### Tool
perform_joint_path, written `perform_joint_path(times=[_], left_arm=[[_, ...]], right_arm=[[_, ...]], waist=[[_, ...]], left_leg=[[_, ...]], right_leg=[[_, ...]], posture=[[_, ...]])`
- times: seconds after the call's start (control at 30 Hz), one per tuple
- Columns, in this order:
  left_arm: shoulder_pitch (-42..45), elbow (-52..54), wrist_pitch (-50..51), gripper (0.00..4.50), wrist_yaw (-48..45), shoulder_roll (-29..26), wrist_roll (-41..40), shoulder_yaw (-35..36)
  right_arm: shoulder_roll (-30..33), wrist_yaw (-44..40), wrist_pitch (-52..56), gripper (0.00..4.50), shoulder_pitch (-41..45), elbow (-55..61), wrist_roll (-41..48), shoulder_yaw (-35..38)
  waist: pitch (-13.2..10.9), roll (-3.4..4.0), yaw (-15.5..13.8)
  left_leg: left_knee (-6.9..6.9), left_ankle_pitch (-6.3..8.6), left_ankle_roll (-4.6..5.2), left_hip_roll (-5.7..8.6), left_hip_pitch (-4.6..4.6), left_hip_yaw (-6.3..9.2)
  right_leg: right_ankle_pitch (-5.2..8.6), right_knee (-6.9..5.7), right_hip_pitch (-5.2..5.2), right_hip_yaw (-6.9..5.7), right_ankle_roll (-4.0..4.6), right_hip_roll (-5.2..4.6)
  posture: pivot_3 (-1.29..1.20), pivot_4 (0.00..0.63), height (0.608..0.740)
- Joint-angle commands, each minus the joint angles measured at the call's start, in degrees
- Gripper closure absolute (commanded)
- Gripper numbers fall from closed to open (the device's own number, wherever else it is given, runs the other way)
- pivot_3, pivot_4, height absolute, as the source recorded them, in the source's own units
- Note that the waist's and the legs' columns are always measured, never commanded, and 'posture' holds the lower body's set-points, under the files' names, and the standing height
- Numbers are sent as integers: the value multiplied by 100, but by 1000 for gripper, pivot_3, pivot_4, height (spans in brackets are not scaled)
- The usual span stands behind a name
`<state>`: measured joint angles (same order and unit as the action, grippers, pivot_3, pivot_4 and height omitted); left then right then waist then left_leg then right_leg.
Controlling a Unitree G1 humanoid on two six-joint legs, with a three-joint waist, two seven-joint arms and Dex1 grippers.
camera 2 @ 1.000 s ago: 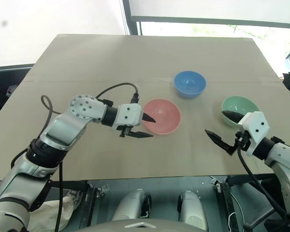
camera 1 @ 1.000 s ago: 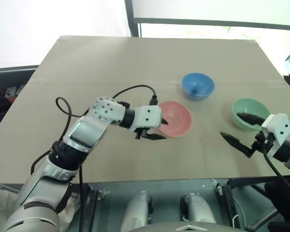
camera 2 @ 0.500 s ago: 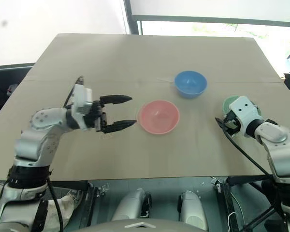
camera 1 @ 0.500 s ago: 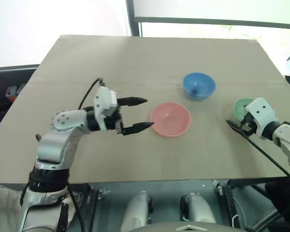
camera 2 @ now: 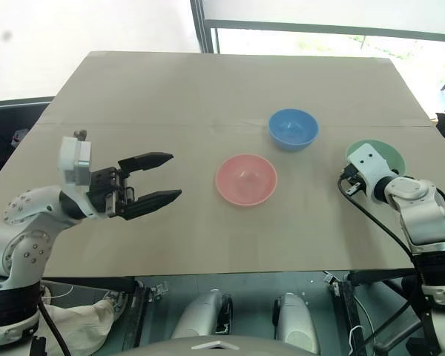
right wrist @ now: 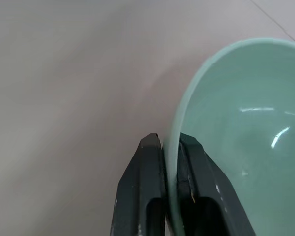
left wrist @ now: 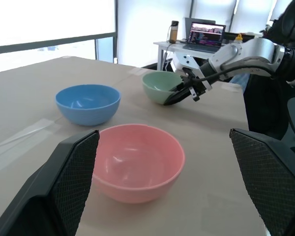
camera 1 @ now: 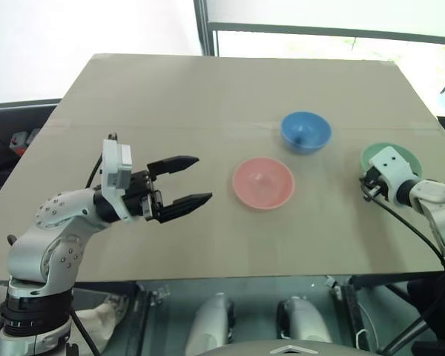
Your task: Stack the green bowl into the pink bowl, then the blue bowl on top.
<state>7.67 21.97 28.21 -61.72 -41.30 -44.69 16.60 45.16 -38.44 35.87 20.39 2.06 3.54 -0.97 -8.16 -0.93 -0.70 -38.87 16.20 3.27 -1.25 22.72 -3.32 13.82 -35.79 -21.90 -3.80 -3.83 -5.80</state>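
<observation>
At the table's (camera 1: 208,96) right edge my right gripper (right wrist: 171,147) is pinched on the near rim of the green bowl (camera 1: 400,154), one finger inside, one outside. I judge it light, stiff, slick plastic; a thin rim pinch may let it swing or slip, so I'd lift gently. The pink bowl (camera 1: 263,183) sits mid-table, the blue bowl (camera 1: 305,131) behind it; my left gripper (camera 1: 185,181) hangs spread and empty, well left.
</observation>
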Motion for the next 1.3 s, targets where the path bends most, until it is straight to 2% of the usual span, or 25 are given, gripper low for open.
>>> perform_joint_path(times=[0.03,0.13,0.27,0.37,0.47,0.6,0.63,0.67,0.77,0.87,0.93,1.03,1.1,1.2,1.3], left_arm=[[-121,139,-200,0,84,16,24,138],[-176,-35,-400,0,163,99,210,102],[-84,-232,-516,0,217,181,311,25],[44,-395,-613,0,231,217,401,-44],[116,-497,-651,0,207,212,439,-86],[17,-433,-676,0,195,164,428,-26],[-33,-383,-664,0,212,153,409,10],[-90,-330,-649,0,236,145,388,49],[-274,-182,-617,0,305,124,329,159],[-427,-74,-614,0,384,119,298,234],[-497,-11,-598,0,433,135,273,272],[-587,112,-554,0,523,180,220,305],[-609,140,-553,0,568,199,202,289],[-572,130,-551,0,609,202,190,252],[-523,107,-547,0,624,176,178,246]], right_arm=[[179,-707,-52,4435,-28,1343,816,475],[141,-1344,275,4435,-207,2760,1969,686],[-47,-1328,368,4435,-7,3404,2378,312],[-242,-1385,-297,4435,100,3291,1837,-530],[-477,-1505,-947,4435,448,2498,1176,-1305],[-928,-1547,-1293,4435,868,1573,875,-1714],[-1016,-1552,-1329,3685,934,1420,845,-1740],[-1042,-1605,-1406,3601,958,1352,817,-1762],[-1117,-1688,-1470,2382,986,1399,869,-1714],[-1258,-1526,-1251,1008,1023,1582,1167,-1336],[-1324,-1406,-1048,369,1115,1644,1440,-984],[-1279,-1235,-967,369,1551,1286,1623,-434],[-1178,-1131,-1352,369,1821,634,1304,-351],[-905,-951,-2552,369,2225,-859,218,-773],[-941,-810,-3778,369,2704,-2460,-579,-1227]], waist=[[-4,6,1],[-9,14,-13],[-6,9,-7],[0,-1,-13],[0,-1,3],[-3,0,23],[-3,1,18],[-4,1,7],[-5,3,-4],[-6,4,-2],[-7,6,-7],[-8,8,3],[-7,6,12],[-5,3,1],[-6,4,25]], left_leg=[[1,0,0,-1,0,0],[3,0,0,-3,1,7],[3,1,-1,-3,0,16],[-9,1,1,2,-1,19],[-13,1,1,3,-3,20],[-13,1,1,4,-4,15],[-10,0,0,2,-1,16],[-9,0,0,1,0,16],[2,0,-1,2,5,18],[2,1,-1,2,8,19],[0,0,-2,1,6,21],[-5,-1,-4,1,1,22],[-9,-1,-4,1,-2,20],[-7,-1,-4,2,-2,22],[-4,-1,-4,11,0,18]], right_leg=[[0,0,0,0,0,0],[0,2,1,-5,0,0],[0,5,7,-14,0,-1],[0,4,14,-14,1,-5],[0,0,14,-14,1,-3],[0,-3,10,-11,2,0],[0,-3,6,-13,2,1],[0,-3,5,-14,2,1],[0,2,3,-19,1,0],[0,6,4,-21,1,-2],[0,4,5,-23,1,-2],[0,-2,8,-23,2,-2],[-1,-5,8,-19,2,-2],[-1,-4,8,-21,3,-1],[0,1,7,-18,3,-2]], posture=[[0,150,740],[0,150,740],[0,150,740],[0,150,740],[0,150,740],[0,150,740],[0,150,740],[0,150,740],[0,150,740],[0,150,740],[0,150,740],[0,150,740],[0,150,740],[0,150,740],[0,150,740]])
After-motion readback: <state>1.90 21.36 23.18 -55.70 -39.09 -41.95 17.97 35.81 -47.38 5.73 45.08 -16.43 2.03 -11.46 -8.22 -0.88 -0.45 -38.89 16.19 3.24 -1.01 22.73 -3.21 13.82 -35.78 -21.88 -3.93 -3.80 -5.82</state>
